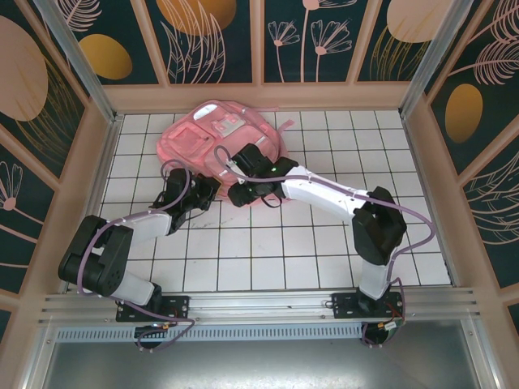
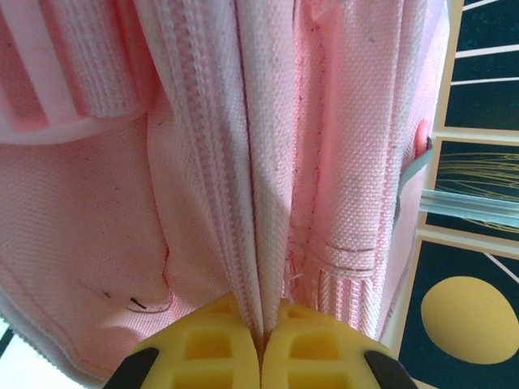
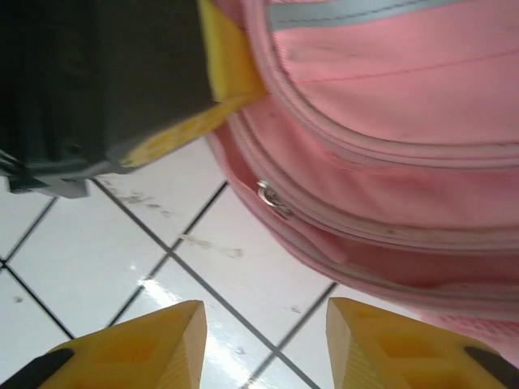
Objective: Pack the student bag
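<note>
Left gripper (image 2: 261,350): yellow fingertips together, clamped on a zipper seam at the near-left edge of the large soft pink fabric backpack (image 1: 207,134). The backpack lies flat on the white tiled tabletop (image 1: 324,243). Right gripper (image 3: 266,344): fingers apart, just beside the backpack's near edge, by its metal zipper pull (image 3: 272,198).

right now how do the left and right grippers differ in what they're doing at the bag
The left gripper is shut, pinching a fold of the student bag along its zipper seam; the right gripper is open with nothing between its fingers. The left one presses into pink fabric, while the right one hangs over white tile beside the bag's edge. Both have yellow fingers.
</note>
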{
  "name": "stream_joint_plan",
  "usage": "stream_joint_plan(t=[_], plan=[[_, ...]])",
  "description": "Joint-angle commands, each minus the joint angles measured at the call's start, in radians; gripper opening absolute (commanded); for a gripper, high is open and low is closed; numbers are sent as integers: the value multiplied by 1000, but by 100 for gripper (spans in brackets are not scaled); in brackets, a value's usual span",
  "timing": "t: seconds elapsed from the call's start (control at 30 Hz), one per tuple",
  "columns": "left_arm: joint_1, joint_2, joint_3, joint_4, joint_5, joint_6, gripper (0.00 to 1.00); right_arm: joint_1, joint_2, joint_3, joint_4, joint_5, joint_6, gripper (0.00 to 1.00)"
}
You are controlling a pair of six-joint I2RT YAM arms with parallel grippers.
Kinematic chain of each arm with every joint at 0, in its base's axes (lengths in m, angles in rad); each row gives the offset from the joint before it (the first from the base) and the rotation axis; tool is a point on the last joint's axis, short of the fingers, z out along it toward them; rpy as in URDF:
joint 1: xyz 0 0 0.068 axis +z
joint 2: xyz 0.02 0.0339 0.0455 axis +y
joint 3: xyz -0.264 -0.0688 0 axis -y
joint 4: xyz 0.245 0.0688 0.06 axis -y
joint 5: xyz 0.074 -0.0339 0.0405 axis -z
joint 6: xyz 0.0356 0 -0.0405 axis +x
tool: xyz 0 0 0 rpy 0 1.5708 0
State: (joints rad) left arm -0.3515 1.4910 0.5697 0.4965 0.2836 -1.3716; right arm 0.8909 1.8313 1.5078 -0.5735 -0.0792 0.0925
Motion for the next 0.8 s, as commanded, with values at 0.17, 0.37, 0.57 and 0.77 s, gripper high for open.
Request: stream_joint_plan(t=[0.17,0.37,0.57,0.77], plan=[[5,-35,55,48,58,-29,0,-32,46,5,50,-13,81,56],[5,-35,76,51,75,-34,1,-52,55,-20,69,-12,106,57],[5,-42,82,51,86,-42,1,-73,87,-6,87,-19,102,54],[5,-42,90,54,93,-48,1,-73,110,4,85,-55,95,51]])
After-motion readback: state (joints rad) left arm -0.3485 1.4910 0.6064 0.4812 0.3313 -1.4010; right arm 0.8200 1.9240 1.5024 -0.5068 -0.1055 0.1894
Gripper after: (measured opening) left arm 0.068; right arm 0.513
